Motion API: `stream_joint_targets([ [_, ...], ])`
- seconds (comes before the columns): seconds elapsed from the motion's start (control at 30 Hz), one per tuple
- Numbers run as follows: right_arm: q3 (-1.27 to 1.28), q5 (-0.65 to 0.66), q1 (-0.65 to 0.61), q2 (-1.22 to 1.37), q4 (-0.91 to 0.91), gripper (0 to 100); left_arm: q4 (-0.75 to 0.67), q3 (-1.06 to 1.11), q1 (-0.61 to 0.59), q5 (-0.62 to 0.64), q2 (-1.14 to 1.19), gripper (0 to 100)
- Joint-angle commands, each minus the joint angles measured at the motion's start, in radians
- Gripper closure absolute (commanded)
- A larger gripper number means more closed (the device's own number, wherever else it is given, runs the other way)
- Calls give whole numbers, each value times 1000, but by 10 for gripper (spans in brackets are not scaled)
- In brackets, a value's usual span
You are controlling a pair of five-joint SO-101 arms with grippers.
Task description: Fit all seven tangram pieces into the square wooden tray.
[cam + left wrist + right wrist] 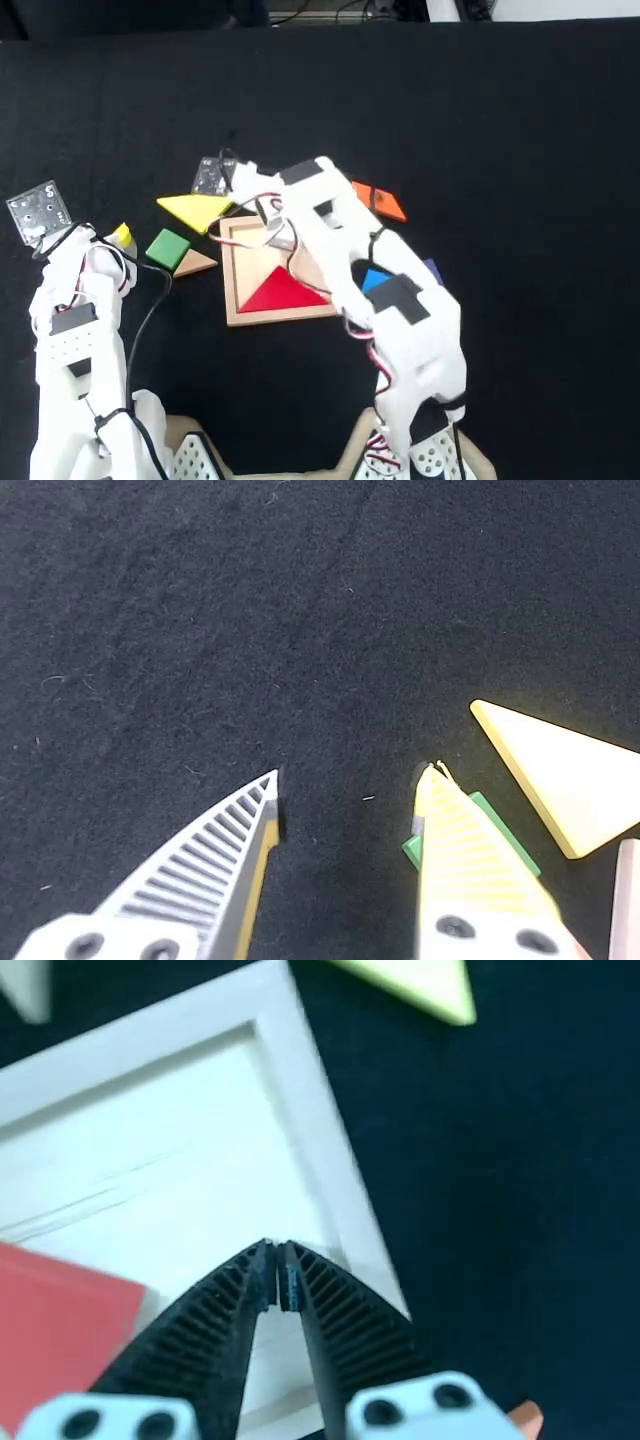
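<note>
Wooden tray (pixel 280 316) held one red triangle (pixel 280 292); we counted six pieces (pixel 380 202) outside on the bench (pixel 520 130). Left gripper (pixel 355 780) gaped beside one green square (pixel 167 248); right gripper (pixel 275 1250) hung pinched together over the tray.

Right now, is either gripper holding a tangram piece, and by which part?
Nothing is held. The left gripper is open over the black cloth beside the green square; the right gripper is shut empty above the wooden tray.
</note>
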Motion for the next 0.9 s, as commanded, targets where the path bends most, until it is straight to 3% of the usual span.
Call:
stream_joint_targets([
  [0.0, -101, -3, 69, 35, 11, 988, -18, -10, 13, -9, -12, 777],
  [0.23, -174, -2, 132, 50, 71, 988, -18, -13, 13, -9, -12, 777],
  [0.43, -197, -2, 41, -27, 213, 988, -18, -13, 15, -9, -12, 777],
  [0.7, -306, -14, -52, -452, 566, 988, -18, -13, 30, -9, -12, 777],
  [0.87, -329, -149, -48, -753, 692, 987, -9, -5, 145, -81, -12, 777],
])
